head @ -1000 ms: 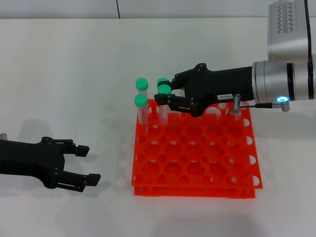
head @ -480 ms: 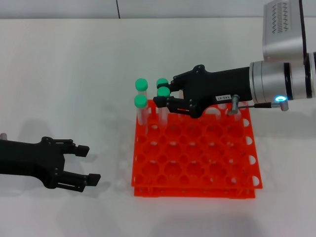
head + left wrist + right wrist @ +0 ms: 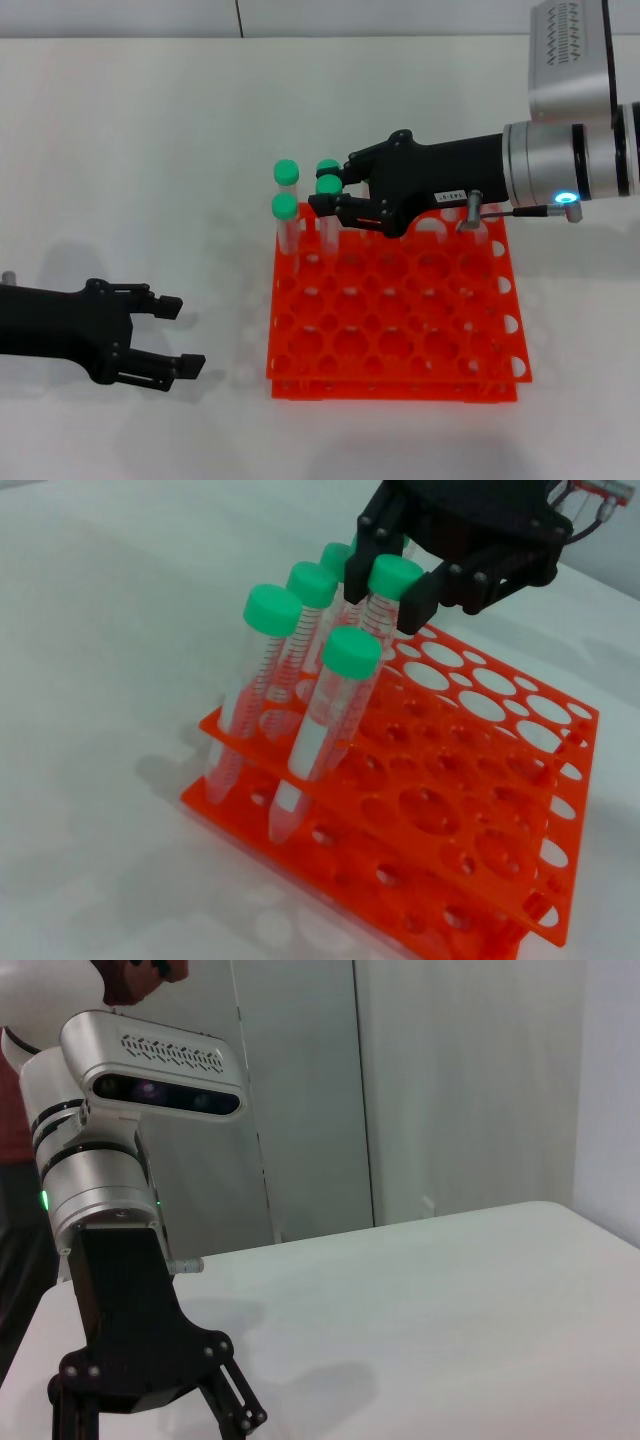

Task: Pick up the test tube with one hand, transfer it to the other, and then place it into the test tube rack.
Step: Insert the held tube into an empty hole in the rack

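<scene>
My right gripper (image 3: 335, 185), the one with the white label, is shut on the test tube (image 3: 330, 186) just under its green cap. It holds the tube upright over the back left corner of the orange-red rack (image 3: 395, 385). In the left wrist view its fingers (image 3: 415, 600) flank the held tube (image 3: 393, 576), whose lower part reaches down into the rack (image 3: 400, 840) behind the other tubes. Several other green-capped tubes (image 3: 285, 207) stand in that corner. My left gripper (image 3: 182, 335) is open and empty, low over the table left of the rack.
The rack's other holes are empty. White tabletop surrounds the rack on all sides. The right wrist view shows the left arm's silver wrist (image 3: 100, 1200) above the table, with a wall behind it.
My right gripper and the tube in it have barely moved. The left gripper has barely moved.
</scene>
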Controlling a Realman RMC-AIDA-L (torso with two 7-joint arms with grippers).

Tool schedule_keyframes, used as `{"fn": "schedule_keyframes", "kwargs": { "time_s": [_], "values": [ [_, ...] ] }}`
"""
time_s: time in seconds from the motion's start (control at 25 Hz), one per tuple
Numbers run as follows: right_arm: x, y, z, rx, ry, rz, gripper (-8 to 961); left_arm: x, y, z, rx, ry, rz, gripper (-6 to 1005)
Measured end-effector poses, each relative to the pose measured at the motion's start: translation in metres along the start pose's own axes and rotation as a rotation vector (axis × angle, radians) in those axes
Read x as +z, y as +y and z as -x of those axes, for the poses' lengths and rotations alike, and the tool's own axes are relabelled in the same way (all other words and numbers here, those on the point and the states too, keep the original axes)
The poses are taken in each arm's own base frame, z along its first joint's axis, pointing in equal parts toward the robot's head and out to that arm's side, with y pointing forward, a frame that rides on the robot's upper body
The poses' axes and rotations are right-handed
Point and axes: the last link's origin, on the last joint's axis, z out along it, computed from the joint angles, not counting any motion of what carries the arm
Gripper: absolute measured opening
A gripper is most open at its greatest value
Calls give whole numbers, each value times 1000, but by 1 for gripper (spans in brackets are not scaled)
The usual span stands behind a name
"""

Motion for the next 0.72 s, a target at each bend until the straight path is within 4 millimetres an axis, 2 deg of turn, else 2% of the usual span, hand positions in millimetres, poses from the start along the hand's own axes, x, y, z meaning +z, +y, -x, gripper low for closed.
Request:
{"fn": "schedule_keyframes", "kwargs": {
  "time_s": [0.72],
  "values": [
    [1, -1, -4, 14, 5, -12, 267, 1, 0, 1, -4, 1, 5, 878]
  ]
}}
